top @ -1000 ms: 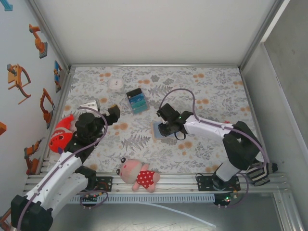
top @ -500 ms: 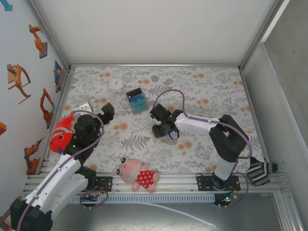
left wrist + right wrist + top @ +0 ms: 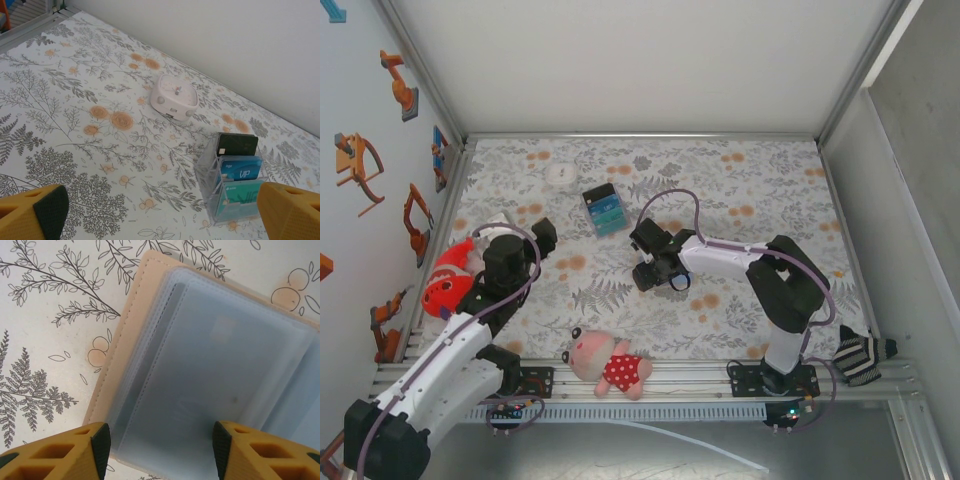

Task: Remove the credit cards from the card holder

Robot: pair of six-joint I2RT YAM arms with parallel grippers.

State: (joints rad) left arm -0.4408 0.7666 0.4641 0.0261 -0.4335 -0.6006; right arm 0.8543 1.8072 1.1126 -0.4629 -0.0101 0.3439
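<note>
Right pincer (image 3: 160,452): fingers apart, nothing clamped, poised over the card holder.
Card holder (image 3: 210,365): open and flat near the middle of the counter (image 3: 760,180). Its tan stitched border shows along one side, with cloudy clear sleeves on top.
Left pincer (image 3: 160,215): fingers wide apart and empty, by the counter's left edge.
Open room: bare floral surface lies beside the holder's tan border.
Card stand (image 3: 232,180): clear, toward the far edge, well apart from the holder.
Clock (image 3: 175,96): white, near the far-left corner.
Plush pig (image 3: 610,365): at the near edge.

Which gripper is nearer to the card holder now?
Right. The right gripper hovers directly over the open card holder; the left gripper is far off to its left.
</note>
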